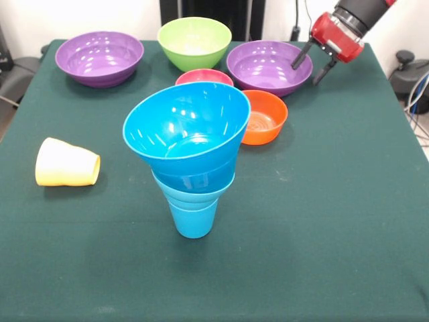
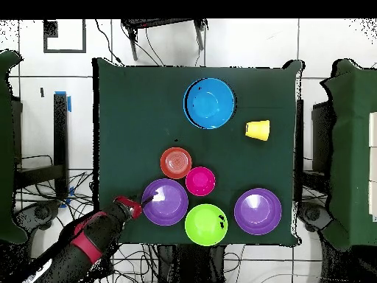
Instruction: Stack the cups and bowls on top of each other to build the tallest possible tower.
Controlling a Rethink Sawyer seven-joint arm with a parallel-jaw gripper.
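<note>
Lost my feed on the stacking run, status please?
Gripper open, empty, fingers over the rim of a purple bowl. Tower upright: blue cup, blue bowls nested on top. Yellow cup lying on its side. Nothing blocking.

— What are the bowls made of?
— The blue bowls (image 1: 184,127) of the tower (image 1: 188,168), the purple bowls (image 1: 99,57), the lime green bowl (image 1: 194,41) and the orange bowl (image 1: 265,117) look like smooth plastic, glossy enough to show bright glints.
— And the cups?
— The yellow cup (image 1: 66,163) looks like duller, satin plastic with a ridged waist; the blue cup (image 1: 193,216) is smooth.
— The table (image 1: 322,221)?
— It wears a dark green, matt cloth with a soft weave.
— The gripper (image 1: 314,64)?
— A shiny red shell and matt black fingers (image 1: 299,56).
</note>
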